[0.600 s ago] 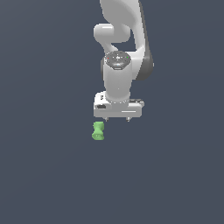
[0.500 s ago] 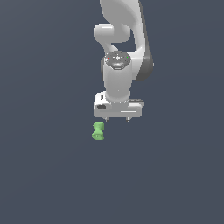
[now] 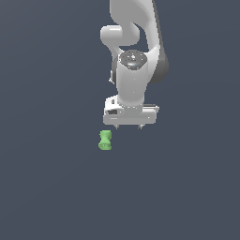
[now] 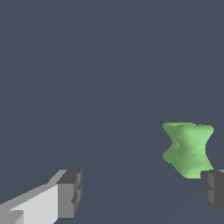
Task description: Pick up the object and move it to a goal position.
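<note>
Our gripper (image 3: pixel 127 126) hangs under the white arm (image 3: pixel 133 56) with its fingers pointing down, and in the wrist view we see the two fingertips (image 4: pixel 70 192) far apart, so the jaws stand wide open and they hold nothing. Around it we see only one flat surface (image 3: pixel 47 187) of dark blue-grey colour, which fills both views without any edge, wall or other furniture. On this surface lies the object (image 3: pixel 105 140), a small green lumpy piece with a narrow waist. In the exterior view it is just below the gripper's bar and toward the exterior view's left end of it. In the wrist view the object (image 4: pixel 189 148) is close beside one dark fingertip, not between the two.
</note>
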`<state>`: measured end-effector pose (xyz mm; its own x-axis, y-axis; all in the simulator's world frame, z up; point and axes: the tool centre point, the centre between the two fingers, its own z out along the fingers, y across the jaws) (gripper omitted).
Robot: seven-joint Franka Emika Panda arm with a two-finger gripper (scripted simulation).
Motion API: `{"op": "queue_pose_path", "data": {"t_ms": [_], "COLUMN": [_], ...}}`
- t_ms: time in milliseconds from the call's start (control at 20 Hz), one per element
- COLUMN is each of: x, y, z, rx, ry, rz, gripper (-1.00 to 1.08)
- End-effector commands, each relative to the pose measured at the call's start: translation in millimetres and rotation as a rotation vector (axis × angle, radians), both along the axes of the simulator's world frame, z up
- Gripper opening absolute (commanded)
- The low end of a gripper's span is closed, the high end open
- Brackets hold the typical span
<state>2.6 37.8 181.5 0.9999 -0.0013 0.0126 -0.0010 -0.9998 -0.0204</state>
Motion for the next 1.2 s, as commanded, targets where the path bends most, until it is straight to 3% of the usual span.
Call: {"op": "queue_pose_path", "data": {"t_ms": [0,350,850,1150], "x": [-0.1,0.0,-7.9,-13.1], "y": [-0.3,-17.5,-91.2,-114.0], "z": [0.0,-11.3,-59.4,-74.0], "rx": [0.000,-0.003,-0.015,-0.020], "ry": [0.000,0.001,0.009,0.012], "rz": [-0.001,0.000,0.006,0.008], "gripper": [1.00,1.00,1.00,1.00]}}
